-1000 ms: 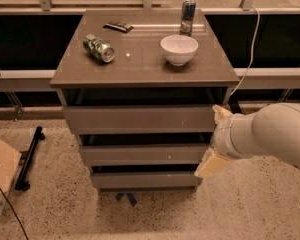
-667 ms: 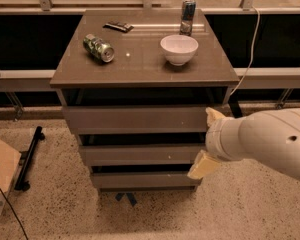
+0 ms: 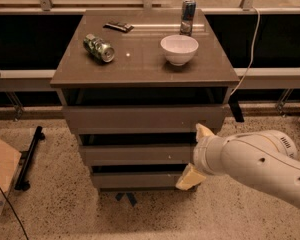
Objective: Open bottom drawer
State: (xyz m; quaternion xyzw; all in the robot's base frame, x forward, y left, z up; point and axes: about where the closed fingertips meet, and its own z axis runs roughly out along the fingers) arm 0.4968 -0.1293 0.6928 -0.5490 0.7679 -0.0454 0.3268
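Note:
The grey-brown cabinet (image 3: 140, 71) has three stacked drawers. The bottom drawer (image 3: 137, 180) is the narrowest, with a plain flat front, and sits pushed in. Above it are the middle drawer (image 3: 132, 155) with a small white speck and the widest top drawer (image 3: 140, 118). My gripper (image 3: 192, 156) is at the cabinet's right front, on a white arm (image 3: 260, 161) coming in from the right. It is open. One cream finger (image 3: 204, 132) lies by the top drawer's lower right corner. The other finger (image 3: 189, 178) is at the bottom drawer's right end.
On the cabinet top are a green can lying on its side (image 3: 99, 47), a white bowl (image 3: 179, 49), an upright can (image 3: 188, 15) and a dark flat object (image 3: 118, 26). A cardboard box (image 3: 1, 176) and a black stand (image 3: 29, 156) are on the floor at left. A cable (image 3: 247, 59) hangs at right.
My arm and gripper have moved left, closer to the drawer fronts; the lower finger now reaches the bottom drawer's right end. The drawers have not moved.

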